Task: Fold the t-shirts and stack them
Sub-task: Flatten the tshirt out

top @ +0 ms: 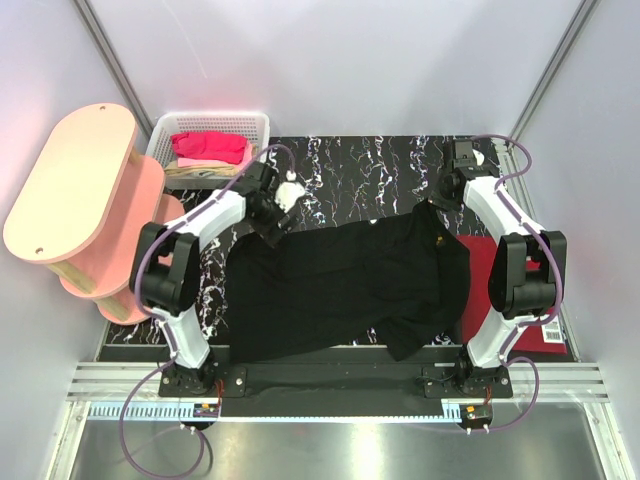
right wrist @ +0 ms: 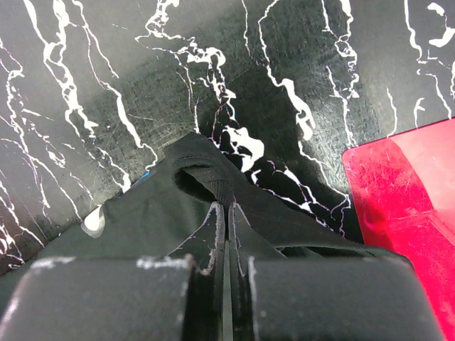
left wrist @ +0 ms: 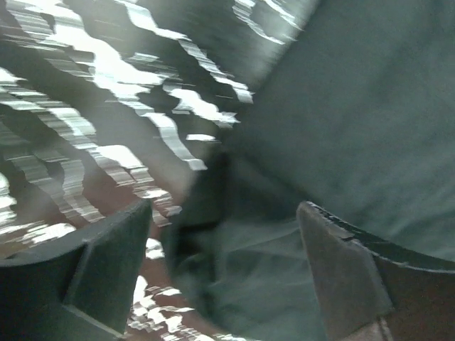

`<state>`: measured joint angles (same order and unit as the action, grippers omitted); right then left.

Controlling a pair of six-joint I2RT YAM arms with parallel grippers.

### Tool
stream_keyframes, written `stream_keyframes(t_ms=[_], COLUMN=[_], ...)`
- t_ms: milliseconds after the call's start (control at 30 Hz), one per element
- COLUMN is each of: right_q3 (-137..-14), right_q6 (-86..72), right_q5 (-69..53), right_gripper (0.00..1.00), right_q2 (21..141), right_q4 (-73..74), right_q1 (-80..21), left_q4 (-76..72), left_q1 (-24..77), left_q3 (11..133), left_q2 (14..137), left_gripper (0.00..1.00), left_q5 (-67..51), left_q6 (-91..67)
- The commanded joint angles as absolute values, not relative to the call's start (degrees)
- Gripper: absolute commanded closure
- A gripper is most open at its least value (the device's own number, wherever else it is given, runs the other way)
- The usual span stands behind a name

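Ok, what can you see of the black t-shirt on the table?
The black t-shirt is soft, matte cloth. It lies spread and creased across the marbled surface and is bunched at its right end. The right gripper is shut on a fold at its far right edge. The left gripper stands open over its far left corner.

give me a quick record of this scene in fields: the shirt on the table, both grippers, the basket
shirt on table: black t-shirt, spread mostly flat on the marbled surface, right side rumpled
left gripper: open, over the shirt's far left corner, not gripping it
right gripper: shut on the shirt's far right edge, cloth pinched between the fingers
basket: white mesh basket at far left, pink t-shirt on top inside
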<state>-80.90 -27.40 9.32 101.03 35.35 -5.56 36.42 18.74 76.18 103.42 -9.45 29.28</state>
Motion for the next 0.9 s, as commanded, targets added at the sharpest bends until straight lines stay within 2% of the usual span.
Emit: stream_keyframes(t_ms=[0,100,200,233,267,367,467,667,767,800,833,867], right_q3=[-80.7,-80.6,-80.5,-80.4,-80.3,-80.2,-79.9,-79.8,-80.0,-80.0,-80.0,-80.1], right_q6=[-28.0,-27.9,-28.1,-28.2,-28.4,-28.4,-28.5,-28.2,-28.1,-28.0,-28.1,-28.1], right_q5=[9.0,9.2,9.2,9.2,9.3,9.2,9.3,9.1,9.3,9.3,9.3,9.3], right_gripper=[1.00,1.00,1.00,1.00,1.00,1.00,1.00,1.00,1.00,1.00,1.00,1.00], right_q2=[97.1,97.1,97.4,97.6,97.6,97.8,97.7,97.6,97.5,97.5,97.4,97.4], right_q4=[33.4,33.3,33.4,33.4,33.4,33.3,33.3,33.2,33.1,33.1,33.1,33.2], right_q1=[-5.7,-5.7,-5.7,-5.5,-5.7,-5.5,-5.6,-5.7,-5.7,-5.7,-5.5,-5.7], left_q4=[39.8,39.9,40.0,40.0,40.0,40.0,40.0,40.3,40.8,41.0,40.9,41.0], left_q1=[19.2,19.2,19.2,19.2,19.2,19.2,19.3,19.4,19.4,19.4,19.4,19.4], left_q3=[79.9,79.5,79.0,78.8,78.7,78.6,78.4,78.4,78.5,78.4,78.3,78.1], left_q2=[106.1,105.6,105.1,105.0,104.9,104.9,104.7,103.4,101.3,100.8,100.3,99.2], left_gripper=[0.16,0.19,0.29,0.33,0.44,0.57,0.63,0.67,0.79,0.95,1.00,1.00], left_q5=[-14.1,-14.6,-14.7,-14.6,-14.5,-14.3,-14.2,-13.2,-12.3,-12.1,-11.7,-11.7], left_q6=[27.7,27.7,27.8,27.8,27.9,27.9,27.8,27.9,28.4,28.4,28.5,28.6])
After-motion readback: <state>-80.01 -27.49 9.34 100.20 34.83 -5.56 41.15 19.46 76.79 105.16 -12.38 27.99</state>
